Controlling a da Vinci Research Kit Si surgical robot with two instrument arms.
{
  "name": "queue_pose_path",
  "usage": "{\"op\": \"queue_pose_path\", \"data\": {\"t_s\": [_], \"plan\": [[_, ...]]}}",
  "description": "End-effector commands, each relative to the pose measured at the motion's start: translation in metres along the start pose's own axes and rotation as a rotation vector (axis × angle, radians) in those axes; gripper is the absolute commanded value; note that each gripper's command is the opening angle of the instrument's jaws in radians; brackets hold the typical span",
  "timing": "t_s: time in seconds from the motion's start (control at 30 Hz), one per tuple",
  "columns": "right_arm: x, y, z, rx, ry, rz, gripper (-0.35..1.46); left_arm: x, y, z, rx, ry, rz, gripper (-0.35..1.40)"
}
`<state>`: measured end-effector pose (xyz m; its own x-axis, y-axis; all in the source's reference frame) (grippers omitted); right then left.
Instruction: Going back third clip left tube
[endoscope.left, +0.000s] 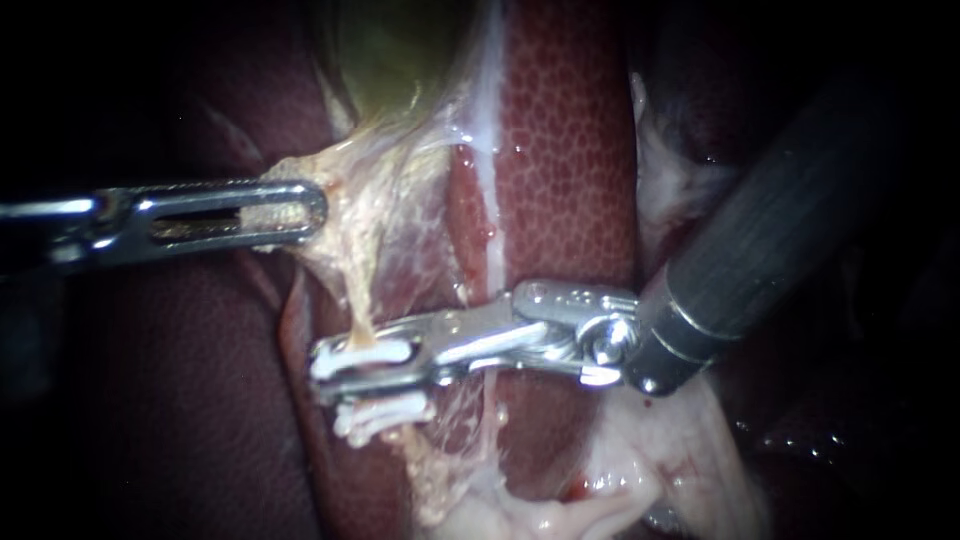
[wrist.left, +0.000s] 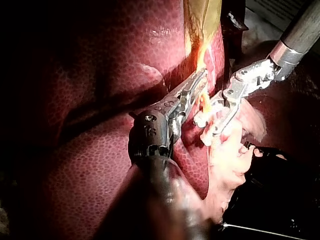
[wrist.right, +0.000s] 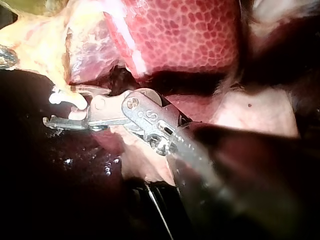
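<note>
My left instrument's (endoscope.left: 305, 212) slotted steel claw is clamped on stringy yellow tissue (endoscope.left: 350, 190). My right instrument's (endoscope.left: 335, 368) claw stands apart around a white clip (endoscope.left: 372, 352) on the left tube (endoscope.left: 358, 320), over pebbled liver (endoscope.left: 570, 150).

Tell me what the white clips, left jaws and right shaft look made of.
Clips: matte white, probably plastic; no glint. Left instrument, jaws shut on pale tissue: polished metal, mirror-bright highlights. Right shaft: dull dark sleeve, maybe coated or composite; its end collar gleams like metal.
</note>
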<state>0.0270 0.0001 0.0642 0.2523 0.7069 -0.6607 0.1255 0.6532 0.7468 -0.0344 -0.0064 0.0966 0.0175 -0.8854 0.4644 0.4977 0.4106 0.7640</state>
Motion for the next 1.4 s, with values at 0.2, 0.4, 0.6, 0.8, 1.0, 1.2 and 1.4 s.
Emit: {"op": "queue_pose_path", "data": {"t_s": [0.2,0.4,0.6,0.8,1.0,1.2,1.4], "plan": [[0.0006,0.0005,-0.0025,-0.058,0.024,-0.034,0.6,0.0,0.0,0.0,0.0,0.0,0.0,-0.35],[0.0005,0.0001,-0.0051,-0.051,0.022,-0.054,0.6,0.0,0.0,0.0,0.0,0.0,0.0,-0.35],[0.0002,-0.0009,-0.0079,-0.038,0.018,-0.065,0.6,0.0,0.0,0.0,0.0,0.0,0.0,-0.35],[0.0002,-0.0019,-0.0106,-0.032,0.016,-0.066,0.6,0.0,0.0,0.0,0.0,0.0,0.0,-0.35],[0.0011,-0.0031,-0.0138,-0.028,0.015,-0.085,0.6,0.0,0.0,0.0,0.0,0.0,0.0,-0.35],[0.0025,-0.0041,-0.0166,-0.042,0.015,-0.097,0.6,0.0,0.0,0.0,0.0,0.0,0.0,-0.35],[0.004,-0.0055,-0.0185,-0.049,0.015,-0.119,0.6,0.0,0.0,0.0,0.0,0.0,0.0,-0.35]]}}
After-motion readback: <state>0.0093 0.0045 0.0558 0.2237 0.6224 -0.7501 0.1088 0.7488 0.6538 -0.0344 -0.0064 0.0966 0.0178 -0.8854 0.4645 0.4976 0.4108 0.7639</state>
